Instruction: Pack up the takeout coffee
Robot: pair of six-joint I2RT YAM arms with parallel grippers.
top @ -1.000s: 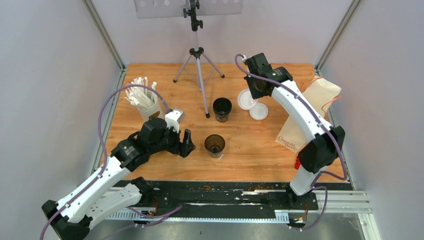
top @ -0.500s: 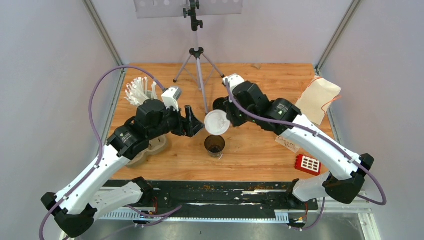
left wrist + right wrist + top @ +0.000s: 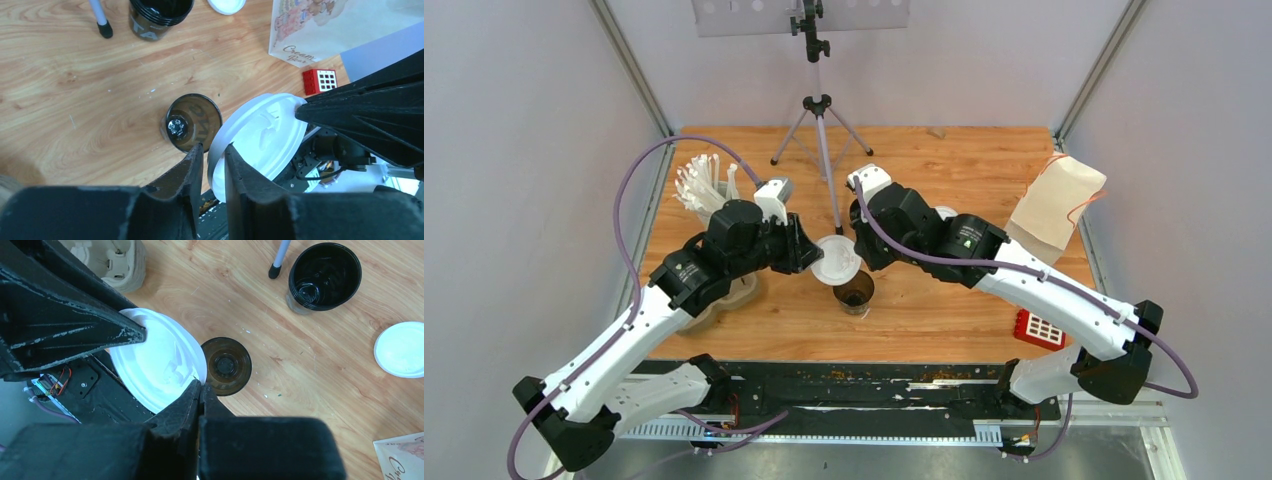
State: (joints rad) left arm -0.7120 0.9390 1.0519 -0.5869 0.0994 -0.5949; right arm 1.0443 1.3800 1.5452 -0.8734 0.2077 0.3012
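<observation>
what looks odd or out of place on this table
One white lid hangs tilted in the air beside the near open cup, pinched at its rim by the right hand while the left hand straddles the opposite rim. The far cup is open too, a second lid lying apart on the table.

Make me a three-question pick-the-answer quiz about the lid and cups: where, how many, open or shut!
1. Where is the held white lid? A between left gripper and right gripper; B on the bag; C in the tray.
2. How many black cups are there? A one; B two; C four.
3. The cup nearest the held lid is: A open; B lidded; C tipped over.
Answers: A, both grippers' fingers straddle its rim; B, two stand on the table; A, its inside shows.
</observation>
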